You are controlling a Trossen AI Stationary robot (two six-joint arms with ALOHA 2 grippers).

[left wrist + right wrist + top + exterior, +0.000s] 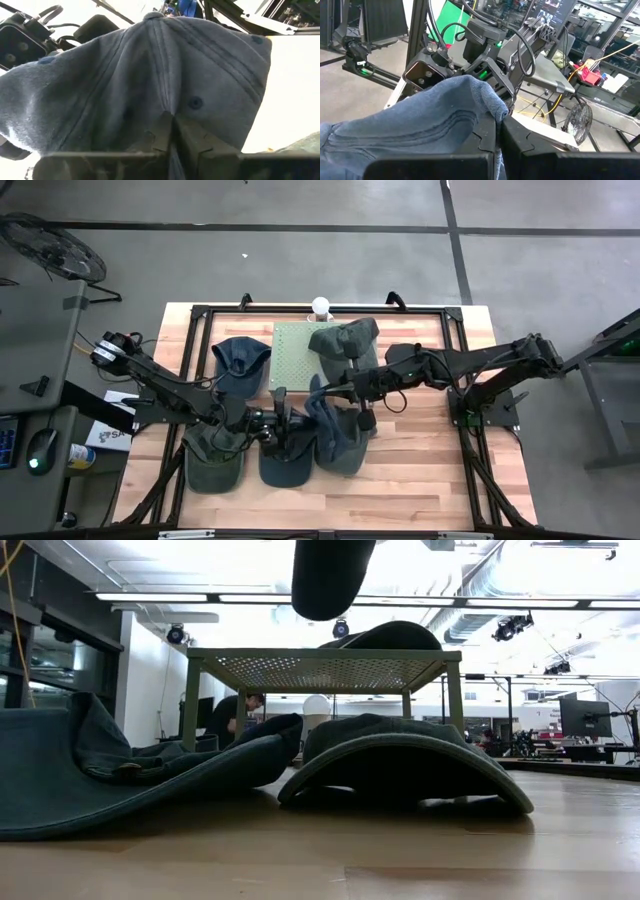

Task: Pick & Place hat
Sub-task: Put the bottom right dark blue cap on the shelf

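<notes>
Hat [345, 338] on perforated stand [292, 355] — table [420, 470] beneath.

In the low view, the left hat [90, 775] is cut off at the left edge. A held hat's brim runs off the top. A person [232, 718] far behind is too small to make out.

I see a grey concrete floor [300, 260] crossed by dark lines, a fan [52, 247] at far left, bright ceiling strip lights [150, 597], and a monitor [584, 718] far right.
</notes>
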